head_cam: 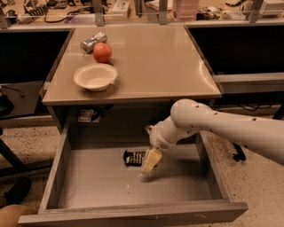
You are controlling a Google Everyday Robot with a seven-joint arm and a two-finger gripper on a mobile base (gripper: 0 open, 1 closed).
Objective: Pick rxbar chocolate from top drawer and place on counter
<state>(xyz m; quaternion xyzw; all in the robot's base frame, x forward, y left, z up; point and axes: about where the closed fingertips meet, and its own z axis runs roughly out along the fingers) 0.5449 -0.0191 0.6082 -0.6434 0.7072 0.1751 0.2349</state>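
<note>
The rxbar chocolate point(132, 157), a small black bar with pale stripes, lies flat on the floor of the open top drawer point(97, 188), near the middle and toward the back. My gripper point(148, 165) reaches down into the drawer from the right on a white arm point(208, 124). It sits at the bar's right end and covers that end, close to the drawer floor. The tan counter point(155, 62) lies above the drawer.
On the counter's left side stand a white bowl point(95, 76), a red apple point(102, 52) and a silver can point(92, 42) lying on its side. A cluttered bench point(133, 9) runs along the back. The drawer's tall front panel point(133, 217) is nearest the camera.
</note>
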